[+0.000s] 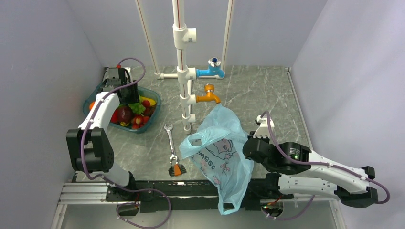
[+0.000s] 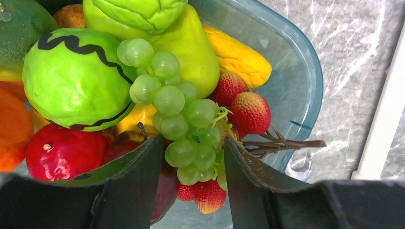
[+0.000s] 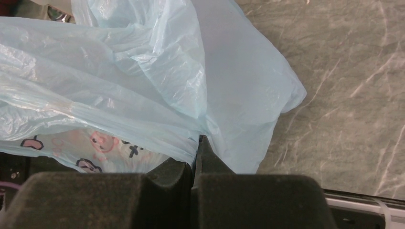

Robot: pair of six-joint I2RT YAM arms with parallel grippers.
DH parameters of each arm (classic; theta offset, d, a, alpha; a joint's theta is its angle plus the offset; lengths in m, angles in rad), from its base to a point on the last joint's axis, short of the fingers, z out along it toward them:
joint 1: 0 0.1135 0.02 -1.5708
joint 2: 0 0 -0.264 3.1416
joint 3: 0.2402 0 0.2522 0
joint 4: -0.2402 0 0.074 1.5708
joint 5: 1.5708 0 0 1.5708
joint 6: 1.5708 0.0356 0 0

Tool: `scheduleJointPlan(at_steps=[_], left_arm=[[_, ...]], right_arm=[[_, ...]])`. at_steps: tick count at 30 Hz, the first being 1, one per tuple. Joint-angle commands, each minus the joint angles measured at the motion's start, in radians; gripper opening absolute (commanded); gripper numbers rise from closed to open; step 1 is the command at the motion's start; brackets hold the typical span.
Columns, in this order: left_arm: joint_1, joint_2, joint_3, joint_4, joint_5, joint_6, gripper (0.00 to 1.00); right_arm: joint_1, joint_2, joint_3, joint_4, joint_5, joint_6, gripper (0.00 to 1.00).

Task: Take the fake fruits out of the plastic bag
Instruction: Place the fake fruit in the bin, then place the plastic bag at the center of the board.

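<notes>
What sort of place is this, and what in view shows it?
Probably a robot test cell, not a kitchen: plain walls box in a marble-pattern table, a white pipe stand carries a blue tap and an orange tap, and the left arm and right arm sit at its near edge.

Colour rundown: the thin crinkly light-blue plastic bag (image 1: 224,157) has dark cartoon drawings and lettering on it, plus little pink bits up close. The see-through teal plastic basket (image 2: 305,71) is a riot:
- a light-green plastic grape bunch (image 2: 181,119)
- a round bright-green plastic fruit (image 2: 71,81) with a wavy black line
- a glossy plastic orange (image 2: 12,129)
- a shiny red plastic fruit (image 2: 57,152)
- small red strawberries (image 2: 248,112) with pale speckles
- a yellow plastic banana (image 2: 239,57)
- a yellow-green plastic pear (image 2: 191,52)

The grey marble-look tabletop (image 1: 258,90) has whitish veins. One small plastic tap (image 1: 212,71) is blue, the other tap (image 1: 208,97) orange.
</notes>
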Motion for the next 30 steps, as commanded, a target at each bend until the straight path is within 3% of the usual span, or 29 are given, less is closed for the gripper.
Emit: scheduleJointPlan(at_steps=[1, 6, 18, 20, 24, 30], left_arm=[[0.002, -0.068, 0.008, -0.005, 0.036, 0.007, 0.57], [0.001, -0.114, -0.004, 0.007, 0.075, 0.002, 0.68], [-0.008, -0.394, -0.149, 0.195, 0.227, -0.007, 0.77], [-0.014, -0.434, -0.172, 0.223, 0.236, -0.006, 0.78], [-0.036, -0.483, -0.195, 0.254, 0.238, 0.008, 0.78], [-0.085, -0.521, -0.204, 0.259, 0.217, 0.025, 0.79]], right_arm=[[0.0, 0.019, 0.045, -0.031, 0.058, -0.001, 0.0], [-0.001, 0.026, 0.056, -0.042, 0.083, -0.006, 0.0], [-0.047, 0.105, 0.074, -0.122, 0.16, 0.024, 0.0], [-0.09, 0.154, 0.105, -0.181, 0.194, 0.062, 0.0], [-0.241, 0.229, 0.154, -0.181, 0.208, -0.028, 0.0], [-0.594, 0.275, 0.144, 0.047, 0.076, -0.303, 0.0]])
